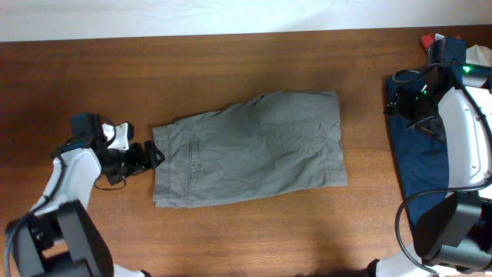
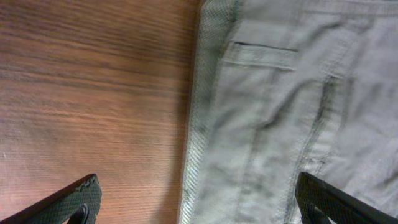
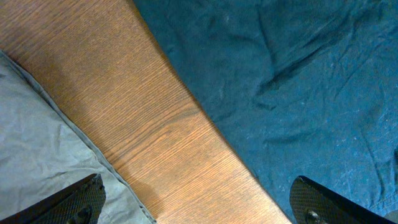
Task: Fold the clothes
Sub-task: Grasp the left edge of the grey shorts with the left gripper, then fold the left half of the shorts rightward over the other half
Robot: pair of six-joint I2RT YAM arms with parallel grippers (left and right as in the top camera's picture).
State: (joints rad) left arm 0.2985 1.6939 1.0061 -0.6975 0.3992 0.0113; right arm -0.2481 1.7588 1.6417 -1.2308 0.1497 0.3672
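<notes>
While left jaws gape, the shorts' waistband [image 2: 198, 124] lies between.

Wooden table [image 1: 231, 61] carries grey shorts [image 1: 254, 146] and, seemingly, a navy garment [image 1: 417, 161].

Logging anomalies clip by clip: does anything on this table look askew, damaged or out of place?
Nothing damaged or spilled. The grey shorts lie flat but wrinkled, slightly skewed to the table edges. The dark navy garment lies rumpled, partly under the right arm.
</notes>
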